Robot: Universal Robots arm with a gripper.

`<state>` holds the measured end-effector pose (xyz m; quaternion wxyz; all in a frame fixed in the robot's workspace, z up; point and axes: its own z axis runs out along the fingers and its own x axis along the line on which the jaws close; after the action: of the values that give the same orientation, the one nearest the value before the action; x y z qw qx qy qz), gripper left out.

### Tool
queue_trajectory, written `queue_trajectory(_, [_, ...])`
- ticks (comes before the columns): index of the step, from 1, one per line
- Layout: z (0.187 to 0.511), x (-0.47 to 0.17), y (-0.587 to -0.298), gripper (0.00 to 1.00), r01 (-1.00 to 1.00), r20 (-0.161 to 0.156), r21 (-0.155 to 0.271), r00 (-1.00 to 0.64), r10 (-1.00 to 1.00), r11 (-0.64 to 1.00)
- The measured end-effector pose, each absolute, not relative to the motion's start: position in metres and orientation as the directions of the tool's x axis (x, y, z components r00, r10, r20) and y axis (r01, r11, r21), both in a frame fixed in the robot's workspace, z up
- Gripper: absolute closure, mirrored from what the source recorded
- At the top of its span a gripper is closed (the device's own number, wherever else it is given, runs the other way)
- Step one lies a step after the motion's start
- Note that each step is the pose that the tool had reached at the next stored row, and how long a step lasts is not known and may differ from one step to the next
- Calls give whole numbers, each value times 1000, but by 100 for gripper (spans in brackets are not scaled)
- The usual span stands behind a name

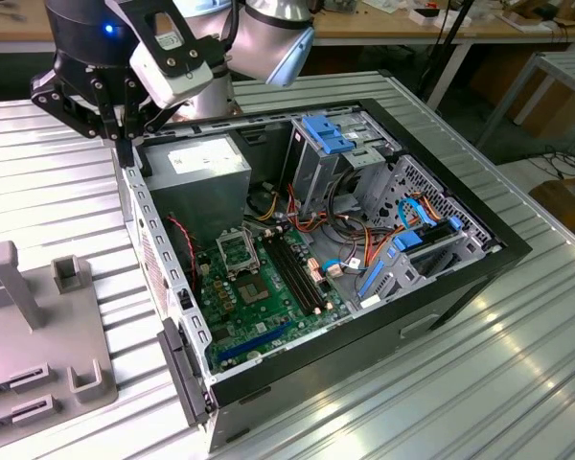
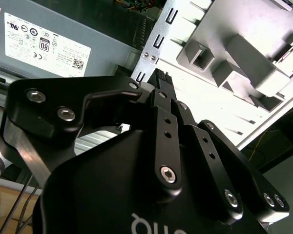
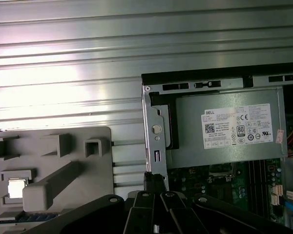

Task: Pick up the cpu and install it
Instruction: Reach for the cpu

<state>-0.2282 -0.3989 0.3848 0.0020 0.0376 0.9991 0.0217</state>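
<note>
In the exterior view, the black robot gripper (image 1: 125,144) hangs over an edge of the open black computer case (image 1: 364,335), its fingers pressed together and empty. In the first wrist view, the pale silver square cpu (image 3: 17,188) lies in a recess of the grey plastic tray (image 3: 88,175), outside the case. In the second wrist view, the gripper sits near the grey metal power supply box (image 2: 88,34).

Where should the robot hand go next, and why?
Probably sideways, across to the tray, to stop above the cpu. The cpu lies in a pocket of the tray, not picked up yet. The gripper is shut and empty, and it hangs over the edge of the case, away from the chip.
</note>
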Motion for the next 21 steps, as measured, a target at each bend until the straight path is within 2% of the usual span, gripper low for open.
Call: queue_trajectory(21, [385,-243,-399,88,75,-2,43,-997,75,996])
